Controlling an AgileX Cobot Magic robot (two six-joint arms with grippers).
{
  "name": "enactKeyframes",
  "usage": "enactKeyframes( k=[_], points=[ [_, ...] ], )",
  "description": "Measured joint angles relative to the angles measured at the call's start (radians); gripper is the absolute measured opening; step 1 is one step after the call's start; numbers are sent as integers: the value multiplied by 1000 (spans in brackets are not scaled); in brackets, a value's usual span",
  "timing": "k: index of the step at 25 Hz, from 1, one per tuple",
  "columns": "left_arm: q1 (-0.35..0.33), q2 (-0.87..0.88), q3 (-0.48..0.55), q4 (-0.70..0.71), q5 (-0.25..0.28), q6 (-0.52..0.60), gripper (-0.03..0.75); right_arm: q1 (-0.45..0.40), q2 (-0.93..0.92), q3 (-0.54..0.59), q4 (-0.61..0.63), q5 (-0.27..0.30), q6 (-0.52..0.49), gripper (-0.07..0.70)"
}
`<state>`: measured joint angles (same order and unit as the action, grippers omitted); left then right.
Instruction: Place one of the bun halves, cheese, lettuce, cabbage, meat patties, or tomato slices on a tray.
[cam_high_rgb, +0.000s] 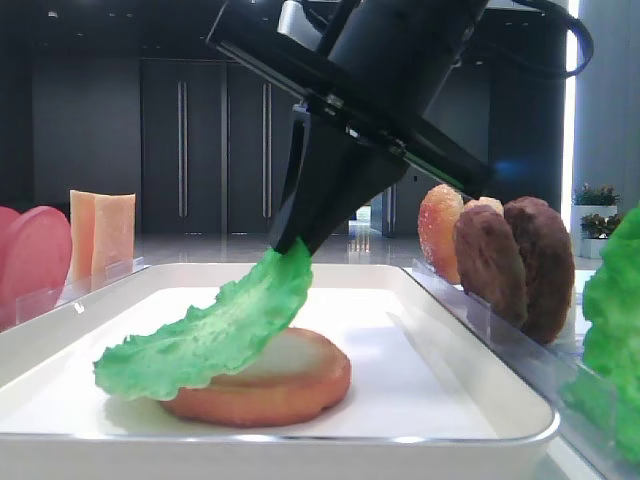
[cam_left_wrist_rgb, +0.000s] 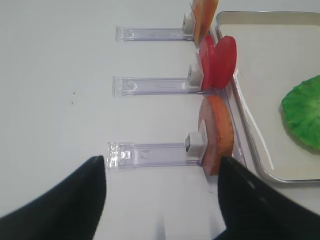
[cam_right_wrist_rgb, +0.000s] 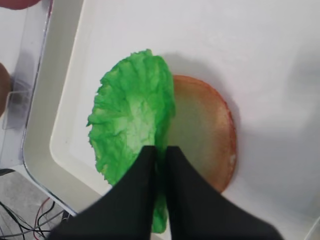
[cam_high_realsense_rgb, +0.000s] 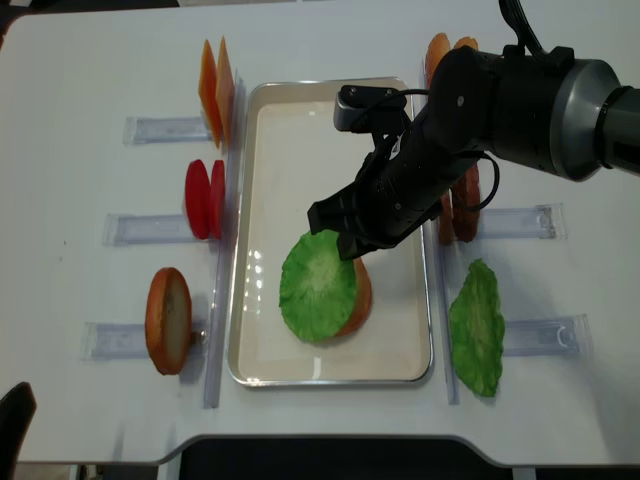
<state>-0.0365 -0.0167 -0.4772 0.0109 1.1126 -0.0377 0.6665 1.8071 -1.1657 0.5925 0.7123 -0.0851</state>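
Observation:
My right gripper (cam_high_realsense_rgb: 345, 238) is shut on the edge of a ruffled green lettuce (cam_high_realsense_rgb: 318, 285) leaf. The leaf droops over a bun half (cam_high_realsense_rgb: 363, 300) lying flat on the white tray (cam_high_realsense_rgb: 262, 160). In the right wrist view the black fingers (cam_right_wrist_rgb: 145, 170) pinch the lettuce (cam_right_wrist_rgb: 131, 115) beside the bun half (cam_right_wrist_rgb: 205, 135). The leaf's free end rests on the bun and the tray floor (cam_high_rgb: 420, 370). My left gripper (cam_left_wrist_rgb: 160, 164) is open over the bare table, left of the tray, with nothing in it. Cabbage is out of view.
Clear stands flank the tray. On the left they hold a bun half (cam_high_realsense_rgb: 168, 320), tomato slices (cam_high_realsense_rgb: 205, 198) and cheese (cam_high_realsense_rgb: 215, 90). On the right are meat patties (cam_high_realsense_rgb: 465, 205), more bun halves (cam_high_realsense_rgb: 440, 50) and a second green leaf (cam_high_realsense_rgb: 477, 328).

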Motion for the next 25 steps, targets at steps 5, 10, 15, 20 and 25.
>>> enactKeyframes(
  k=[5, 10, 15, 20, 25],
  points=[
    [0, 0, 0, 0, 0, 0, 534, 0, 0, 0, -28, 4, 0, 174],
    [0, 0, 0, 0, 0, 0, 534, 0, 0, 0, -57, 5, 22, 367],
    [0, 0, 0, 0, 0, 0, 534, 0, 0, 0, -161, 11, 130, 429],
    [0, 0, 0, 0, 0, 0, 534, 0, -4, -23, -297, 72, 257, 446],
    [0, 0, 0, 0, 0, 0, 534, 0, -42, -96, -411, 168, 343, 448]
  ],
)
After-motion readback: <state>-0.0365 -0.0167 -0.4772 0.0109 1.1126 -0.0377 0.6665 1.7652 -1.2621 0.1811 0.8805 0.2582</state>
